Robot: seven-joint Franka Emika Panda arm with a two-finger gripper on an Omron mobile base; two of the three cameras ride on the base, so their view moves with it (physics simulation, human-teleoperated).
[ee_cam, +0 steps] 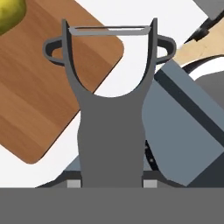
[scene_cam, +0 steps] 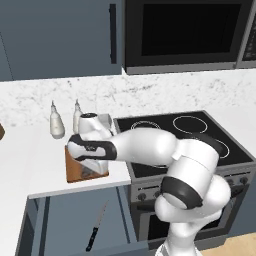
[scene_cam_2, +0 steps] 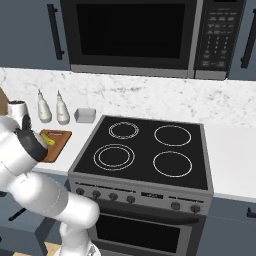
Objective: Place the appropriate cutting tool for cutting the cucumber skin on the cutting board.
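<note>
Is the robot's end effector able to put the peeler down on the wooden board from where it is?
Probably yes. The end effector grips the peeler just above the counter, over the board's corner. The cucumber lies at the far side, leaving bare wood nearby with nothing in between.

This place is a home kitchen. A black stove (scene_cam_2: 145,152) with four ring burners and a row of knobs stands between white counters (scene_cam_2: 232,150). A built-in microwave (scene_cam_2: 150,35) hangs above it, next to blue-grey cabinets (scene_cam: 60,35). The wall behind is white marble. At the back edge of the counter stand two white bottles (scene_cam: 56,122), and a wooden cutting board (scene_cam: 75,170) lies near its front edge.
</note>
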